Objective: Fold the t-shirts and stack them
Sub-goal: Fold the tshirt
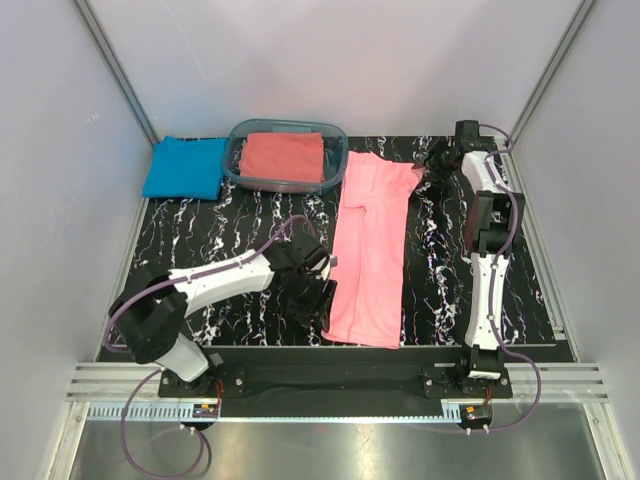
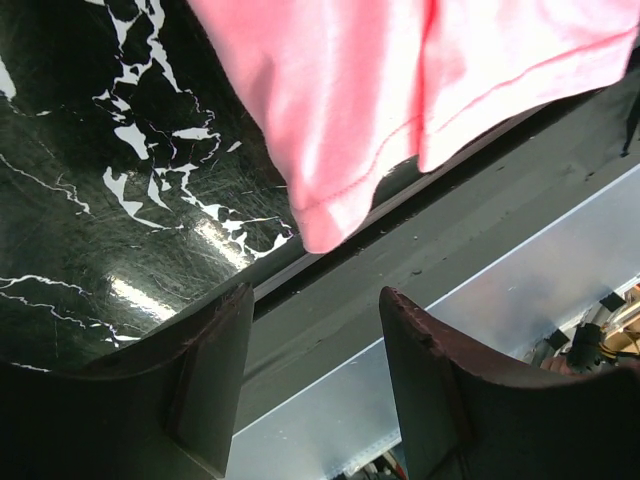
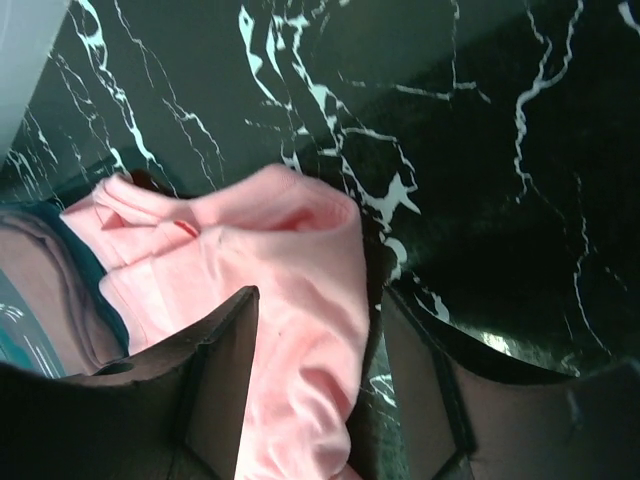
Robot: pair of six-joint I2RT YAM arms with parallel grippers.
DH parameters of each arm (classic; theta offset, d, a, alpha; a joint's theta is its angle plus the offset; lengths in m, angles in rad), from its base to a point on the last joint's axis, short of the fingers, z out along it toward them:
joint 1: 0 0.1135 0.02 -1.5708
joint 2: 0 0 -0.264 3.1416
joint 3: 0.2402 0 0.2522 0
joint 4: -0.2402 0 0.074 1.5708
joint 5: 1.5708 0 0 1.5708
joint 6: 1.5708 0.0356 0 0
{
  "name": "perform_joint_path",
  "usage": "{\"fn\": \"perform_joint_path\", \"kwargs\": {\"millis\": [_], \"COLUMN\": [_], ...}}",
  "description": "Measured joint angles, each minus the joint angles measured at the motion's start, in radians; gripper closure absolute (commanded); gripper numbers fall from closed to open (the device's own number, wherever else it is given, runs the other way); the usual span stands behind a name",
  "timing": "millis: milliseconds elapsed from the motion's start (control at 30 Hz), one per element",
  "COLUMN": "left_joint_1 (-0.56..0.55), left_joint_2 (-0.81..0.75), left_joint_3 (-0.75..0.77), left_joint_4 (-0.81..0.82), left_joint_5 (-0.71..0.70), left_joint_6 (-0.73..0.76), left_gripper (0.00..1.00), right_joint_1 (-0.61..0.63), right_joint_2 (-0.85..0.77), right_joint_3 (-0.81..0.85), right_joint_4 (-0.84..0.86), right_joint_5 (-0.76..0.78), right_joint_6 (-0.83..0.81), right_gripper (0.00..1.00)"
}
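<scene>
A light pink t-shirt [image 1: 368, 250], folded into a long strip, lies on the black marble table [image 1: 230, 230]. My left gripper [image 1: 322, 283] hovers just left of its near corner, and in the left wrist view this gripper [image 2: 315, 330] is open and empty, with the pink hem [image 2: 350, 90] beyond the fingertips. My right gripper [image 1: 437, 160] is at the shirt's far right corner. The right wrist view shows it [image 3: 320, 300] open, straddling a bunched fold of the pink cloth [image 3: 300, 250], with a gap at the right finger. A folded blue t-shirt [image 1: 185, 167] lies at the back left.
A clear bluish tub [image 1: 238, 150] at the back centre holds a folded coral-red t-shirt [image 1: 283, 157]. Grey walls close in the table on three sides. A metal rail [image 1: 300, 375] carrying both arm bases runs along the near edge, close to the pink hem.
</scene>
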Motion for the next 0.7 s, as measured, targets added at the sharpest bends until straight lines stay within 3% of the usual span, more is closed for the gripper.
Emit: {"fn": "perform_joint_path", "kwargs": {"millis": [167, 333, 533, 700], "left_joint_1": [0.000, 0.000, 0.022, 0.069], "left_joint_2": [-0.018, -0.005, 0.040, 0.071], "left_joint_3": [-0.010, -0.032, -0.032, -0.021], "left_joint_4": [0.018, 0.034, 0.073, 0.105], "left_joint_5": [-0.009, -0.007, 0.025, 0.075], "left_joint_6": [-0.015, -0.018, -0.024, -0.037], "left_gripper": [0.40, 0.39, 0.37, 0.36], "right_joint_1": [-0.003, -0.003, -0.002, -0.002], "right_joint_2": [0.049, 0.040, -0.220, -0.596], "right_joint_3": [0.082, 0.092, -0.234, -0.622], "right_joint_4": [-0.011, -0.066, -0.246, -0.348], "right_joint_5": [-0.005, -0.010, 0.069, 0.098], "right_joint_6": [0.010, -0.014, -0.114, -0.167], "right_gripper": [0.39, 0.25, 0.16, 0.15]}}
